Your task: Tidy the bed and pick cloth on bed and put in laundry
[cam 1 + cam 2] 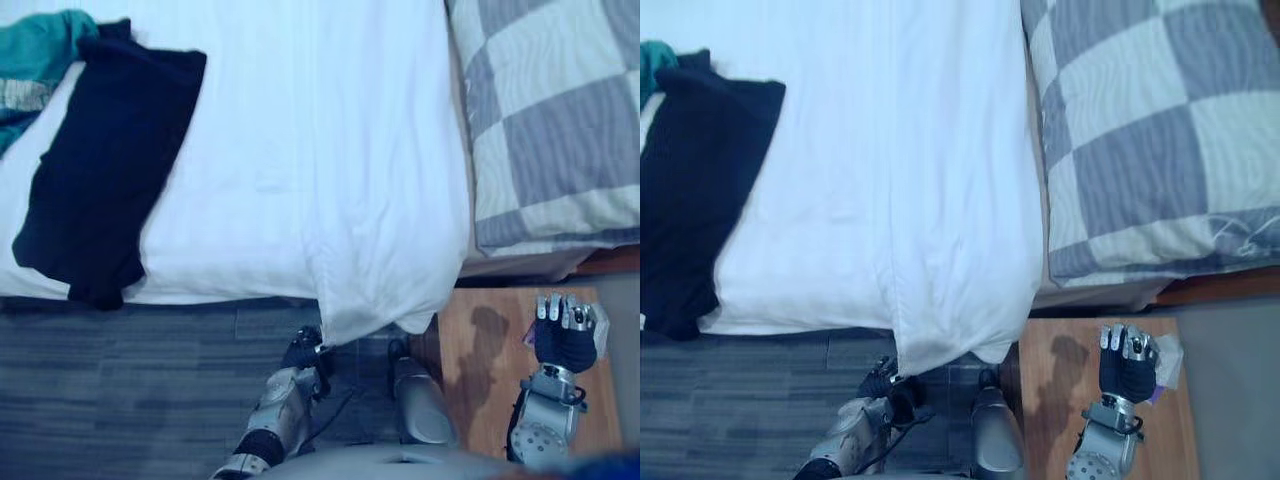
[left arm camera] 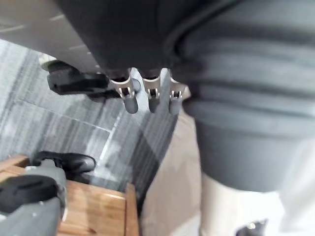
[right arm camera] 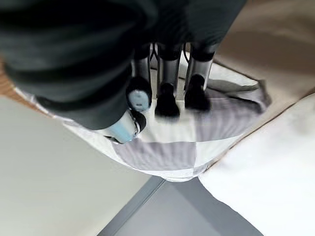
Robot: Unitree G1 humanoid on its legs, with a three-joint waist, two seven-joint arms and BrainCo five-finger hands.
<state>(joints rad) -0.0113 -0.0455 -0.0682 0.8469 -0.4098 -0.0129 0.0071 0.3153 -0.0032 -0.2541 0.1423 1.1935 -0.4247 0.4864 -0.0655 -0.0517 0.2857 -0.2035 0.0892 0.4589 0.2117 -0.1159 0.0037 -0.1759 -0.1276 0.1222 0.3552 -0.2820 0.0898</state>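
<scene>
The teal cloth (image 1: 38, 45) is cut off by the edge and lies partly under the dark cloth (image 1: 105, 160).

overhead views: light even, fairly bright. white duvet (image 1: 300, 150) nearly washed out, faint shading along folds. dark cloth (image 1: 100, 170) reads flat black. carpet (image 1: 120, 380) below the bed edge dimmer. checked pillow (image 1: 1160, 140) evenly lit.
</scene>
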